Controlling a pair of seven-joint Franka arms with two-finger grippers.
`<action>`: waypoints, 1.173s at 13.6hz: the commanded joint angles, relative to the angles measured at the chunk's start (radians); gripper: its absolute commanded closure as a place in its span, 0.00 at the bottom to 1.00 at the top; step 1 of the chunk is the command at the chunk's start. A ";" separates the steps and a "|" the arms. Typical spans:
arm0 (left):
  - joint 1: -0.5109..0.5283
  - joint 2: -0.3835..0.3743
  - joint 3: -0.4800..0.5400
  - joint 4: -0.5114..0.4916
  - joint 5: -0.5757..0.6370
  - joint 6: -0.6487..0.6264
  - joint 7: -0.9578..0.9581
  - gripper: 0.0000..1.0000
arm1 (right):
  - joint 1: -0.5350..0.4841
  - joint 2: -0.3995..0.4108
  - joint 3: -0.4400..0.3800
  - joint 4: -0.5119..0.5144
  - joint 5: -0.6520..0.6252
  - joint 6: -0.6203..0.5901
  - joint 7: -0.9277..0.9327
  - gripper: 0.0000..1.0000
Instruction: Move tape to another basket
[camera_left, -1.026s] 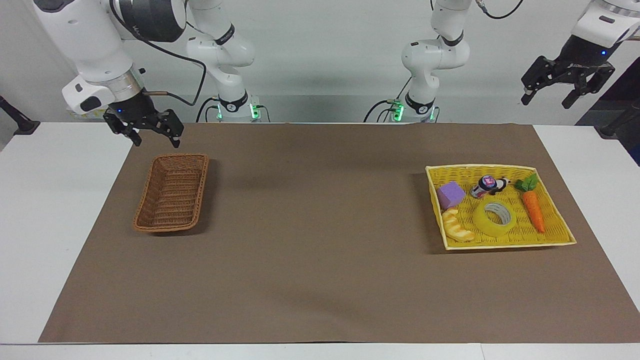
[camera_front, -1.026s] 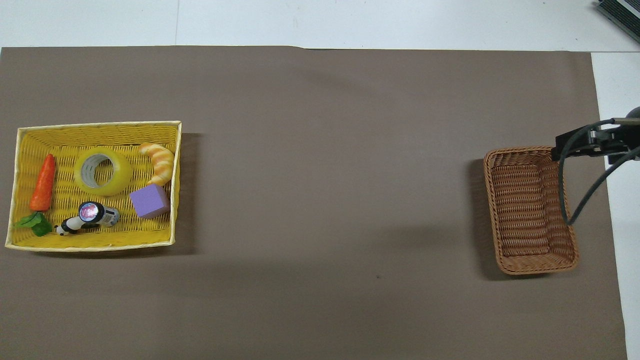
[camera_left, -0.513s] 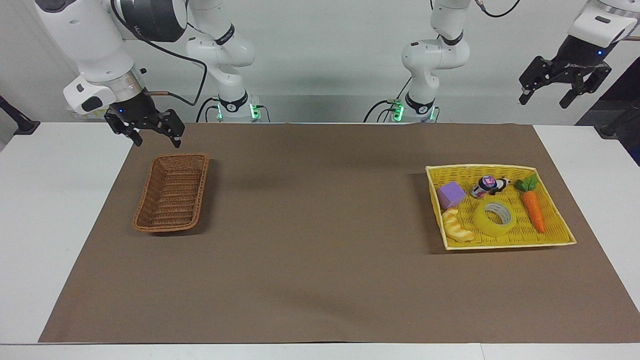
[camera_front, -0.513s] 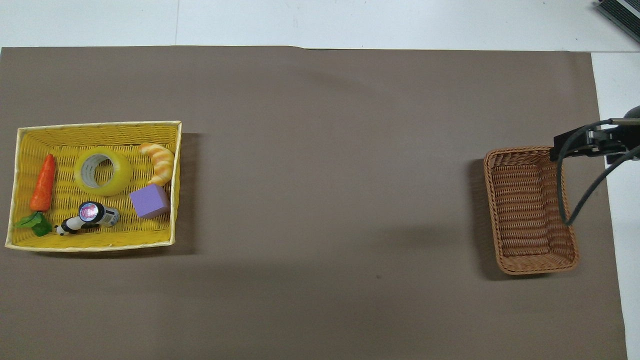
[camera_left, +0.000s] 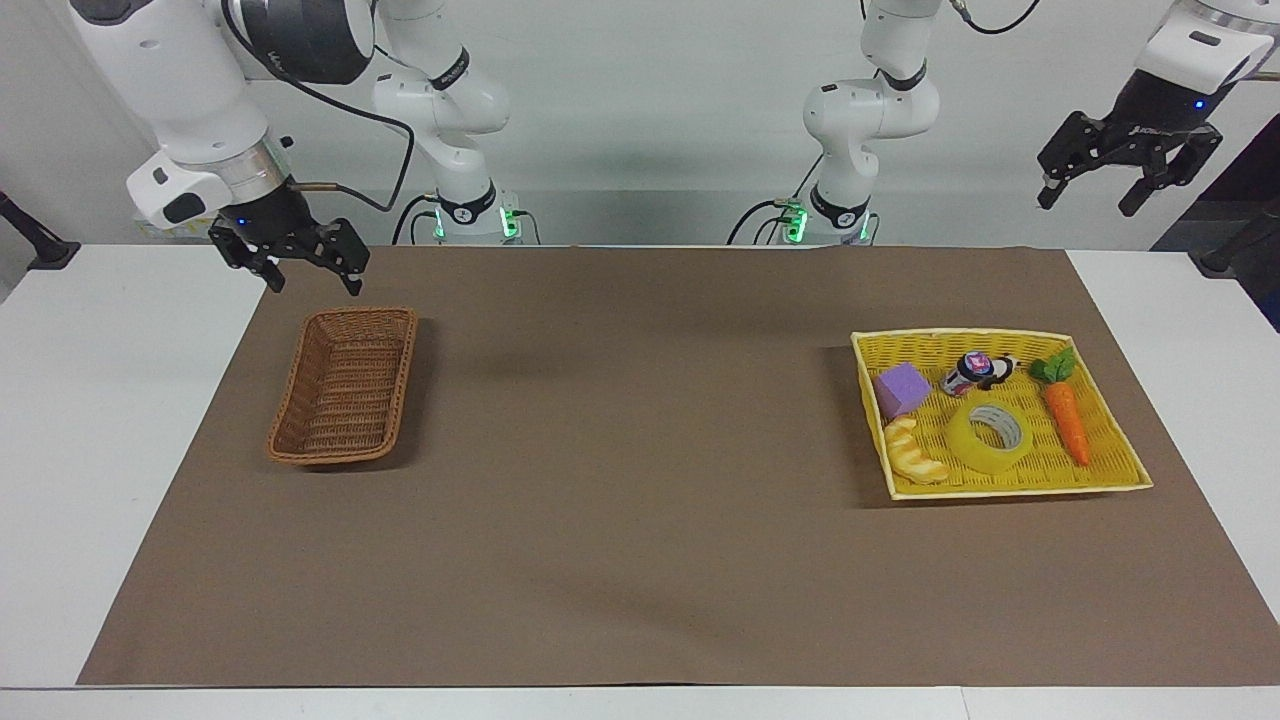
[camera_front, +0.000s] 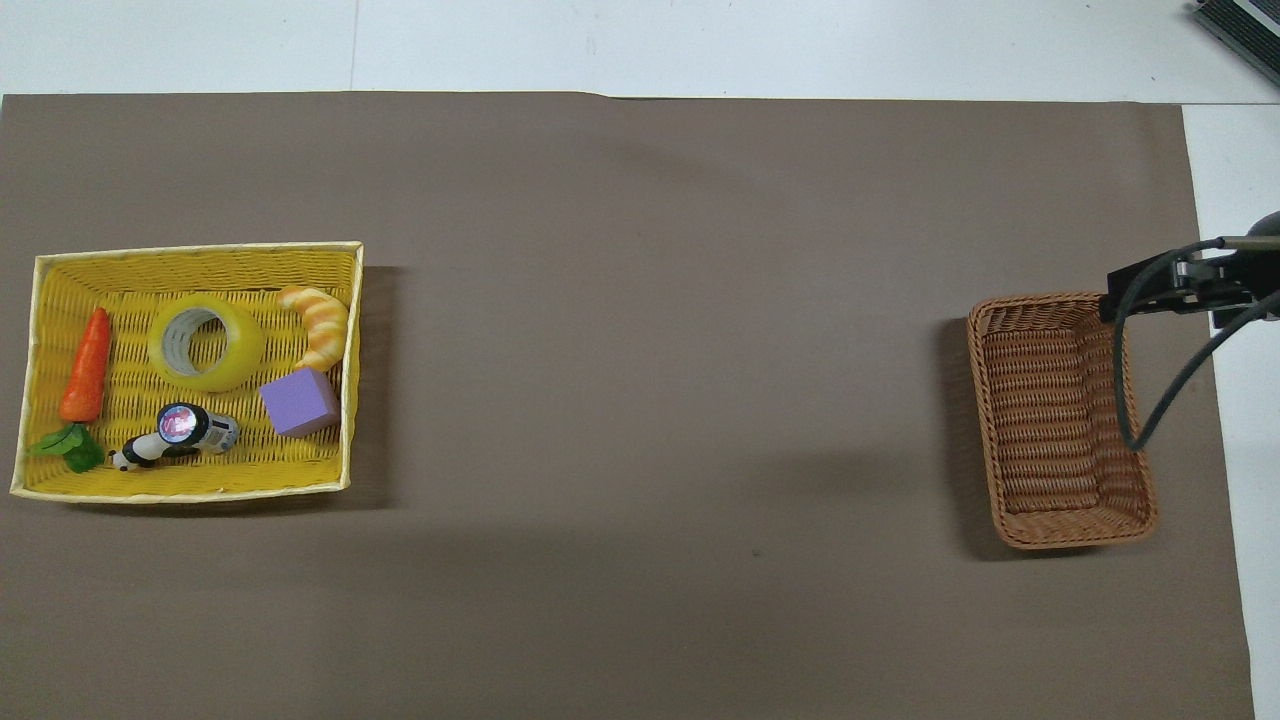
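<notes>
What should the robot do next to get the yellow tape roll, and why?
Probably lower the left gripper, jaws open, over the yellow translucent tape roll. It lies untouched in the shallow yellow woven tray, and that gripper hangs high above the tray's end of the table.

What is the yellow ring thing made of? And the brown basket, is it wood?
The tape looks like glossy, see-through yellow plastic film wound on a pale grey-white core, probably cardboard; the layers show at its ring-shaped end. The brown basket looks like matte woven wicker or rattan, since thin strands cross in rows; it could be plastic imitation.
</notes>
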 joint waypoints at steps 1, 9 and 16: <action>0.003 -0.035 -0.007 -0.045 0.015 0.030 -0.001 0.00 | -0.006 -0.011 0.006 -0.015 -0.002 0.011 -0.001 0.00; 0.004 -0.039 -0.007 -0.088 0.013 0.085 -0.001 0.00 | -0.008 -0.009 0.006 -0.015 -0.002 0.011 -0.001 0.00; 0.024 -0.027 -0.004 -0.316 0.013 0.359 0.034 0.00 | -0.008 -0.009 0.006 -0.012 0.000 0.013 0.002 0.00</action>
